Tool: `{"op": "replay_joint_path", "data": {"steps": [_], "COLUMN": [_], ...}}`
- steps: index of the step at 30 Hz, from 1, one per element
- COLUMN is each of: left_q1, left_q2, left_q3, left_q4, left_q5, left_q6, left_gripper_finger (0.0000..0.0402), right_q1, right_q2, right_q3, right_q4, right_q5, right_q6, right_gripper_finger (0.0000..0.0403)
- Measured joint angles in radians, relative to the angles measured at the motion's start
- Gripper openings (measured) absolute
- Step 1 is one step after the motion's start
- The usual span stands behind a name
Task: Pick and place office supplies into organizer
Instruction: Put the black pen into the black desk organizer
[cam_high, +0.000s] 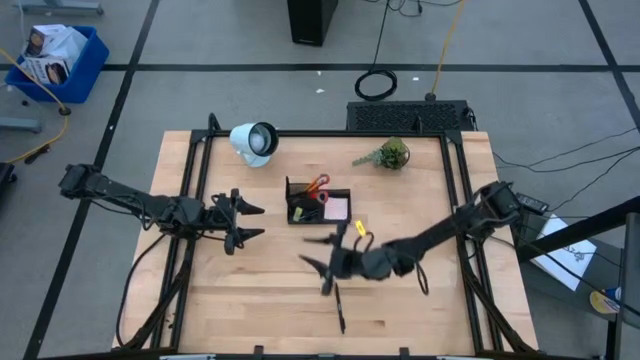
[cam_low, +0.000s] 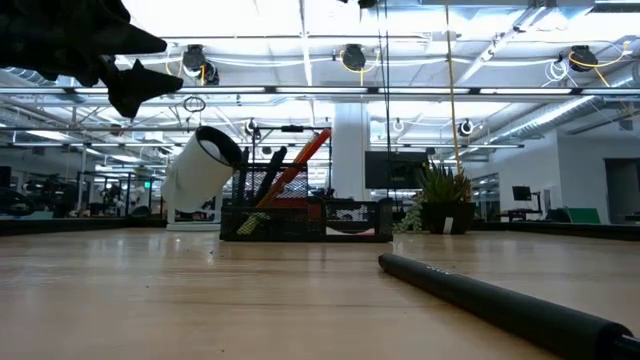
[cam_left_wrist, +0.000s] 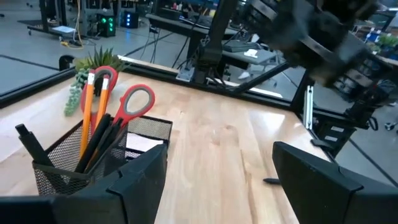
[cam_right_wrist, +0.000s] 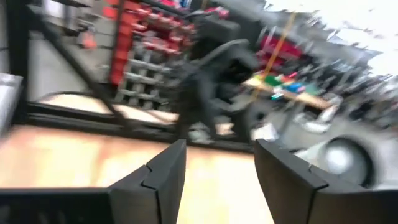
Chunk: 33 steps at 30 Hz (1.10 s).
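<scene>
Organizer (cam_high: 318, 201) at desk (cam_high: 260, 300) centre, both claws spread and empty.
Right claw (cam_high: 322, 262) is well above a black pen (cam_high: 340, 309) lying apart from the organizer; left claw (cam_high: 248, 222) waits beside the organizer, which holds red-handled scissors (cam_left_wrist: 127, 106).

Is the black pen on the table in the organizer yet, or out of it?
Out. The black pen lies flat on the bare wood, apart from the organizer and nearer the front edge, below the open right gripper.
</scene>
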Motion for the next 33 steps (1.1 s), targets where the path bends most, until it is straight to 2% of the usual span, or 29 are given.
{"op": "replay_joint_path", "data": {"steps": [5, 8, 11, 14, 16, 18, 22, 25, 28, 31, 33], "left_q1": [0.007, 0.004, -0.013, -0.023, -0.024, -0.024, -0.026, -0.021, -0.002, 0.015, 0.022], "left_q2": [0.000, -0.021, -0.070, -0.119, -0.152, -0.187, -0.238, -0.270, -0.294, -0.304, -0.310], "left_q3": [0.000, 0.000, 0.002, 0.002, 0.002, -0.002, 0.001, 0.001, 0.001, 0.001, 0.001], "left_q4": [-0.008, 0.030, 0.101, 0.018, -0.092, -0.157, -0.154, -0.182, -0.189, -0.206, -0.241], "left_q5": [-0.005, 0.062, 0.165, 0.170, 0.164, 0.160, 0.177, 0.165, 0.116, 0.106, 0.105], "left_q6": [0.025, 0.012, 0.091, 0.113, 0.124, 0.122, 0.192, 0.275, 0.282, 0.273, 0.269], "left_gripper_finger": [0.0294, 0.0294, 0.0294, 0.0294, 0.0294, 0.0294, 0.0294, 0.0294, 0.0294, 0.0294, 0.0294], "right_q1": [0.078, 0.107, 0.127, 0.138, 0.142, 0.143, 0.145, 0.144, 0.143, 0.152, 0.170], "right_q2": [0.000, 0.001, 0.000, 0.000, 0.000, 0.000, 0.015, 0.017, 0.017, 0.017, 0.017], "right_q3": [0.000, -0.002, -0.014, -0.039, -0.058, -0.080, -0.138, -0.180, -0.206, -0.190, -0.161], "right_q4": [-0.105, -0.117, -0.109, -0.112, -0.108, -0.104, -0.009, 0.064, 0.086, 0.044, -0.045], "right_q5": [0.004, 0.025, 0.024, 0.017, -0.060, -0.161, -0.315, -0.323, -0.317, -0.309, -0.254], "right_q6": [0.152, 0.203, 0.222, 0.366, 0.509, 0.568, 0.700, 0.818, 0.907, 1.007, 1.067], "right_gripper_finger": [0.0171, 0.0169, 0.0169, 0.0169, 0.0169, 0.0170, 0.0170, 0.0171, 0.0169, 0.0167, 0.0166]}}
